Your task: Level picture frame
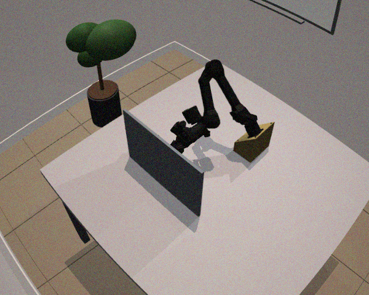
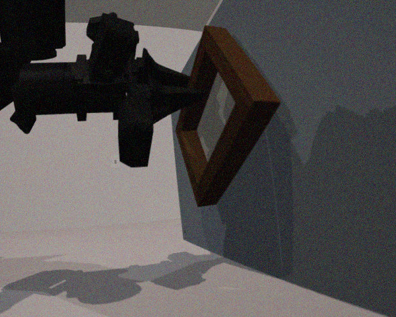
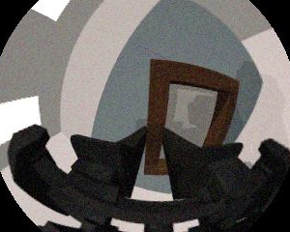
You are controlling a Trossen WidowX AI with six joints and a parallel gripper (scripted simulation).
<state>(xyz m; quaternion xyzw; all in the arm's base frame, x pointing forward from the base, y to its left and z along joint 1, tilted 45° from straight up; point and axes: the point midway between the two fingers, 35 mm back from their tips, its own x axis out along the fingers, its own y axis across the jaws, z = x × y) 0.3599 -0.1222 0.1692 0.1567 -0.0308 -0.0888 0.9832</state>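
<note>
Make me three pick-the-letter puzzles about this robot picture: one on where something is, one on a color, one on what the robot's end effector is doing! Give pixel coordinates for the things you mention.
1. Where is the potted plant?
A) On the white table
B) On the tiled floor beside the table
C) On top of the yellow block

2. What color is the picture frame?
A) Brown
B) Green
C) White

3. How is the end effector?
A) Wide open, away from the frame
B) Shut on nothing
C) Closed on one side of the frame

Answers:
1. B: the potted plant (image 1: 104, 109) stands on the tiles, past the table's (image 1: 289, 206) edge.
2. A: the picture frame (image 2: 241, 136) (image 3: 159, 97) has brown wooden sides.
3. C: the end effector (image 2: 195, 92) (image 3: 155, 130) has its fingers on both sides of one frame bar.
</note>
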